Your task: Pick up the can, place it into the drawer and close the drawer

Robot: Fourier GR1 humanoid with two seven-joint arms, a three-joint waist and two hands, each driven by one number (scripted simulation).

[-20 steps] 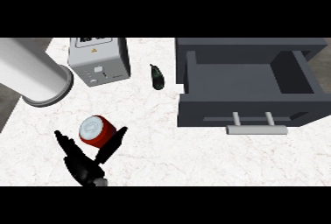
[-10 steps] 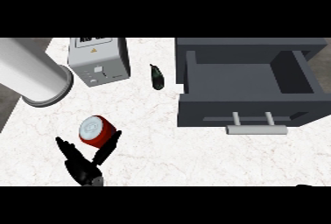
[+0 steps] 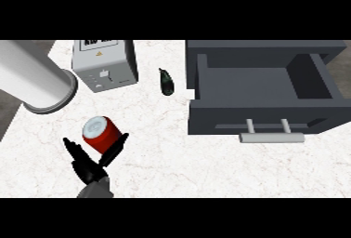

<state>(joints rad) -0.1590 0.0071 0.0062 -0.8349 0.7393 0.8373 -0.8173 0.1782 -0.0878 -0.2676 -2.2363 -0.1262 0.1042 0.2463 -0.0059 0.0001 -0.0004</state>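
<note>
While my left robot hand (image 3: 89,169) comes in from the 6 o'clock edge at lower left, its fingers and thumb stay straight and spread either side of the can (image 3: 101,135), not curled round it. One can, red with a pale top, standing on the white desk (image 3: 226,167) at about 8 o'clock from the view's centre, tilted a bit. I cannot tell whether the fingertips touch it. My right robot hand shows nowhere.

One drawer (image 3: 264,95), dark grey, pulled open at 2 o'clock, inside bare, one pale handle (image 3: 270,136) on its front edge facing 6 o'clock. Open desk runs between the can and the drawer front, and across the whole stretch below the drawer from 4 to 6 o'clock.

One grey box appliance (image 3: 104,62) at 11 o'clock, near the top edge. One small dark object (image 3: 166,82) just beside it toward 12 o'clock, close to the drawer's left wall. One big white cylinder (image 3: 34,76) at 10 o'clock, overhanging the desk's left edge.
</note>
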